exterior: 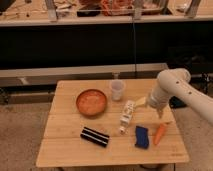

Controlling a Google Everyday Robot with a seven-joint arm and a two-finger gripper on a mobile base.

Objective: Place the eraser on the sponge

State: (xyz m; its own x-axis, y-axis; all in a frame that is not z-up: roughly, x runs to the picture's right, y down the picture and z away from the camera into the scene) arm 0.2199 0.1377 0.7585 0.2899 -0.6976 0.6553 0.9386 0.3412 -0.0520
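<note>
The gripper (pixel 144 102) is open. It hangs over the right part of the light wooden table (pixel 60 150), just beside the lying white plastic bottle (pixel 126 116) and holding nothing that I can see.

The small black rectangular eraser with thin white stripes (pixel 95 136) lies flat near the front edge, well apart from the gripper. The deep-blue soft rectangular sponge (pixel 141 137) lies to its right, beside the orange carrot (pixel 159 133).

To grasp well, I think the gripper should pass above the bottle and close across the eraser's narrow width, near its middle.

Wooden table (pixel 65 150): orange bowl (pixel 92 102), clear cup (pixel 117 90), toppled white bottle (pixel 127 114), eraser (pixel 95 136), sponge (pixel 142 137), carrot (pixel 159 133). Claw (pixel 161 114) over right side.
</note>
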